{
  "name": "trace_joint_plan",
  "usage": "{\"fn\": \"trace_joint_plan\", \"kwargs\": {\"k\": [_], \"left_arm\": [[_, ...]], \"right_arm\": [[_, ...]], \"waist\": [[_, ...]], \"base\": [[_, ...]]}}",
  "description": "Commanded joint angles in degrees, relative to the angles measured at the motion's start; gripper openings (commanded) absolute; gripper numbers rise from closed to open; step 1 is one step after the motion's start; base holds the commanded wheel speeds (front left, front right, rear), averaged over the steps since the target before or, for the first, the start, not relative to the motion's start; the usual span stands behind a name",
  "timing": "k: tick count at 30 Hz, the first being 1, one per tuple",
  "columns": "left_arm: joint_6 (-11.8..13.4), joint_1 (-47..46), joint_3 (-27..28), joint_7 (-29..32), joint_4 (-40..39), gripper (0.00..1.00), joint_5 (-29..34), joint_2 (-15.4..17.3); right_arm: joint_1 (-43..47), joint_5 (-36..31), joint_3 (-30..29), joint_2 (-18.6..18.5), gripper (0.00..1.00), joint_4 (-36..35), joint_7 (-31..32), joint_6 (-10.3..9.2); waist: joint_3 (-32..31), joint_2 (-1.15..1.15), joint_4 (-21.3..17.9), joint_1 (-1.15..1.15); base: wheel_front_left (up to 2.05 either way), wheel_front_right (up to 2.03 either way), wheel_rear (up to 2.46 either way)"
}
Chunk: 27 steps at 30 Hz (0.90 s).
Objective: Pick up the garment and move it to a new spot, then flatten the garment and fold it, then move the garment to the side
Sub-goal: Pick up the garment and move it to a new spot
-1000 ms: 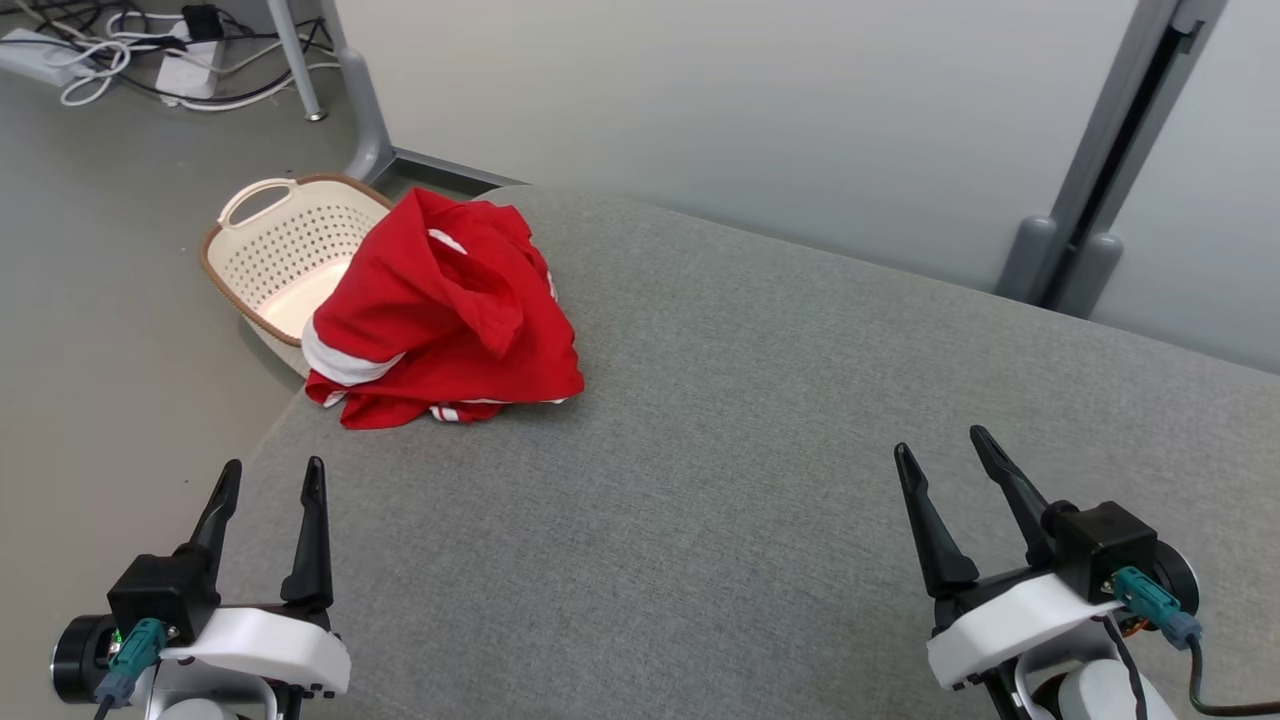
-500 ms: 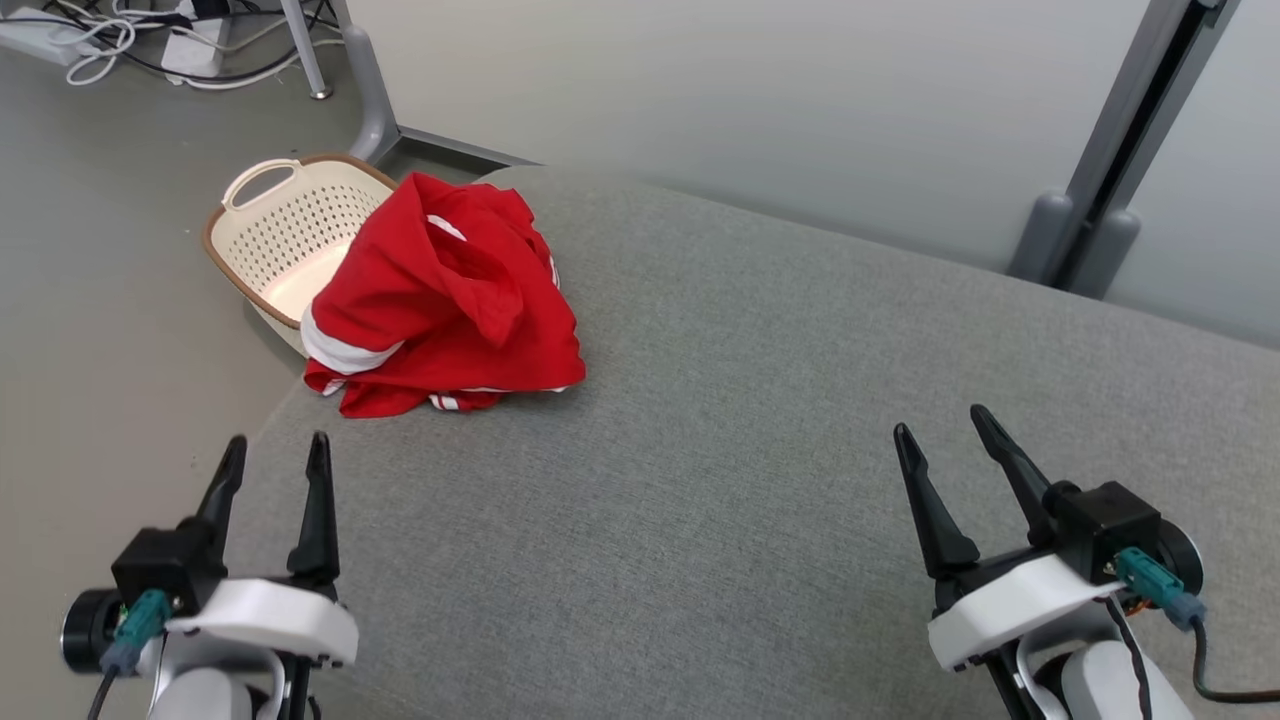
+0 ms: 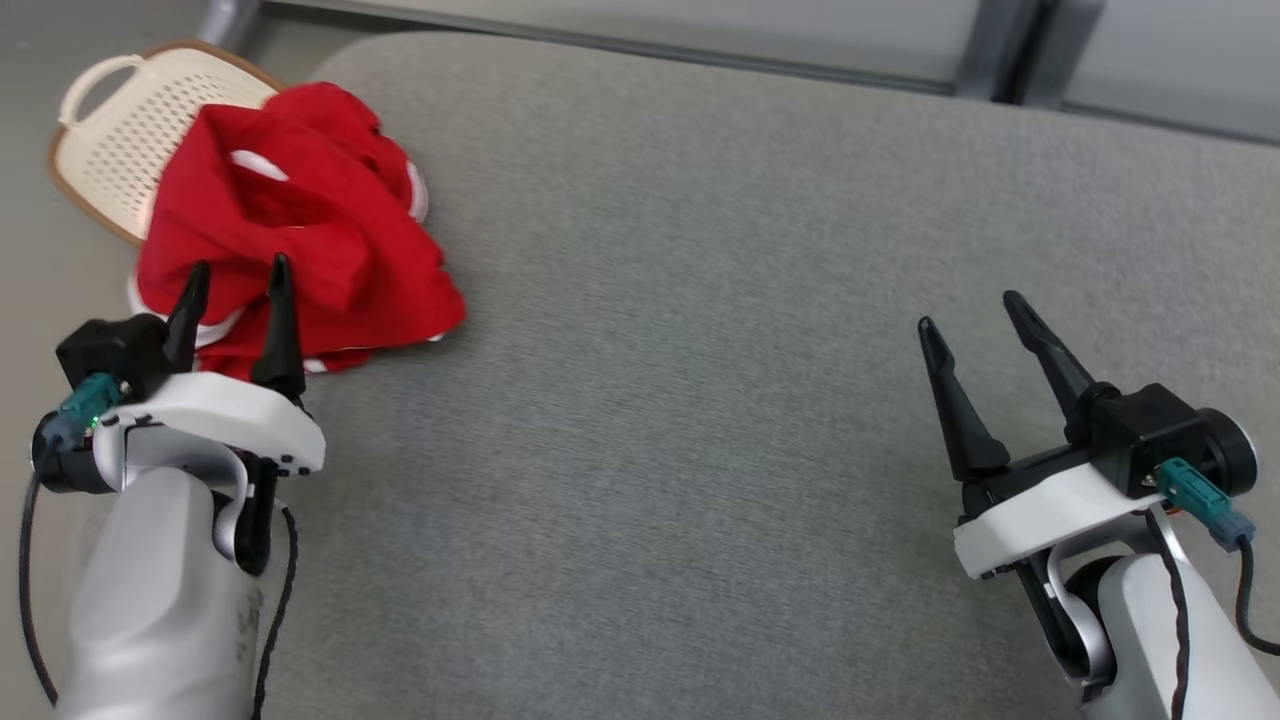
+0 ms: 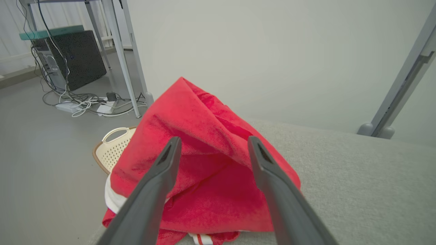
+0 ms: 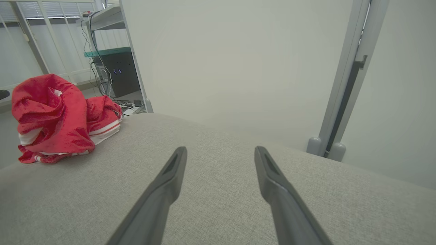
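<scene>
Far left: basket (image 3: 100, 130) on the floor, off the corner of the pad (image 3: 700, 300). The heap hides part of its rim.

Next: garment (image 3: 300, 230), red with white stripes, bunched in a heap on the pad's far left corner, close to the edge. Not flat, not folded; the pick-up is not yet done.

My left gripper (image 3: 238, 262) points into the heap's near side. Its fingers are spread wide and hold nothing. In the left wrist view the red ridge sits framed between the two fingers. I can't tell whether the tips touch cloth.

Handling, my guess: light, soft, limp. It will sag and drape once lifted, and loose layers may trail. The cloth looks matte, so probably not slippery. Nothing fragile.

Where I'd grab: the tall fold at the top of the heap, pinching several layers at once. The striped hem at the bottom lies too flat against the pad. Taking a single layer would likely let the rest unroll toward the edge and basket.

Middle: bare grey pad, plenty of room for the new spot.

Right: my right gripper (image 3: 968, 310), fingers wide, empty, over bare pad, well apart from the garment.
</scene>
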Motion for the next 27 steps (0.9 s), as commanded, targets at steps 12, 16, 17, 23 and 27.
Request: {"fn": "trace_joint_plan", "kwargs": {"k": [12, 16, 17, 23, 27], "left_arm": [[-0.2, -11.2, 0.8, -0.1, 17.3, 0.0, -4.5, 3.8], [0.0, -9.4, 1.0, -0.5, 10.8, 0.0, -2.8, 4.4], [0.3, -8.0, 1.4, -0.4, 8.0, 0.0, -2.3, 4.2], [0.9, 0.1, 2.8, -0.5, -10.1, 0.0, 2.0, 3.2], [0.7, 7.1, 2.3, -0.4, -19.9, 0.0, 3.8, 1.5]], "right_arm": [[-1.8, -0.1, -1.3, 0.6, 1.0, 0.8, -1.7, -0.01], [-0.8, 0.1, -1.8, 1.0, 1.0, 1.3, -2.2, -0.01], [-0.6, 0.2, -2.1, 1.1, 1.0, 1.5, -2.3, -0.01], [1.6, 0.9, -3.0, 2.1, 1.0, 2.3, -3.4, -0.02], [3.3, 1.5, -3.1, 3.1, 1.0, 3.0, -4.5, -0.01]], "waist": [[4.5, 0.0, -4.4, 0.0], [2.8, 0.0, -3.8, 0.0], [2.2, 0.0, -3.7, 0.0], [-2.6, 0.0, -3.9, 0.0], [-6.0, 0.0, -4.9, 0.0]], "base": [[0.0, 0.0, 0.0], [0.0, 0.0, 0.0], [0.0, 0.0, 0.0], [0.0, 0.0, 0.0], [0.0, 0.0, 0.0]]}}
